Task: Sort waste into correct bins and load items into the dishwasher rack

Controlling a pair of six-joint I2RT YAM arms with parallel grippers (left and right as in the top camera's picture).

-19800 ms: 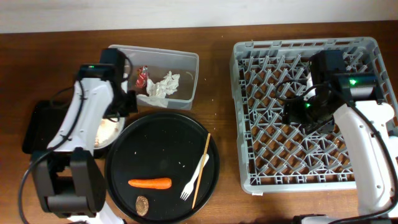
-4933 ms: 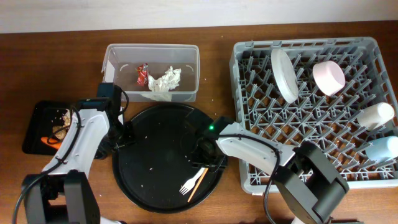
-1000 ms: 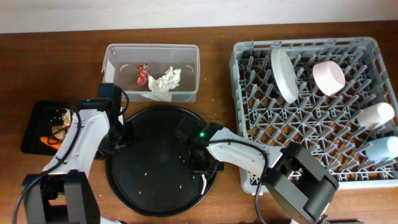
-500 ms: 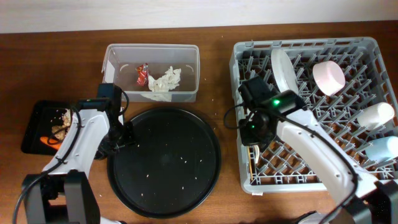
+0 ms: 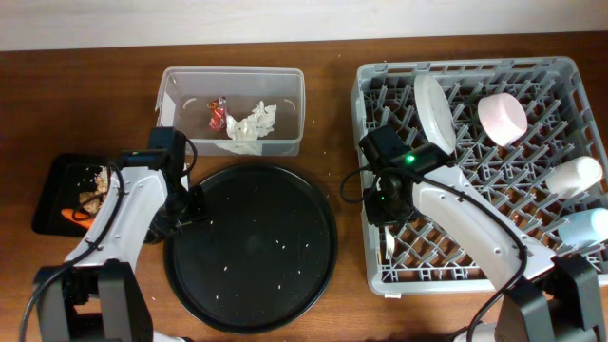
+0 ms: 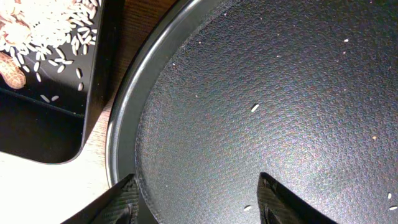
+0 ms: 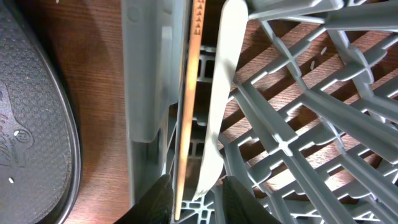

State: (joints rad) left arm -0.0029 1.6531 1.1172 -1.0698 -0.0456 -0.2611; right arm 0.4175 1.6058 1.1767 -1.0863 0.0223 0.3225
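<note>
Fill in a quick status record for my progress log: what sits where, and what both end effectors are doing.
Rack: plate, pink bowl, white cup, blue cup
Fork, stick: along rack's left wall
Tub: wrapper, tissue
Black tray: rice, carrot
Round tray: stray grains only
Left end effector: open, over round tray
Right end effector: around fork and stick, grip unclear

Overhead, the right arm covers the right gripper [image 7: 198, 199] and part of the fork [image 7: 217, 93] and stick [image 7: 186, 93]; the right wrist view shows their lower ends, and whether the fingers [image 7: 160, 200] touch them cannot be told. The left arm hides part of the black tray [image 5: 47, 195] and carrot [image 5: 68, 215]. In the left wrist view the lump [image 6: 9, 62] is cut by the edge.
</note>
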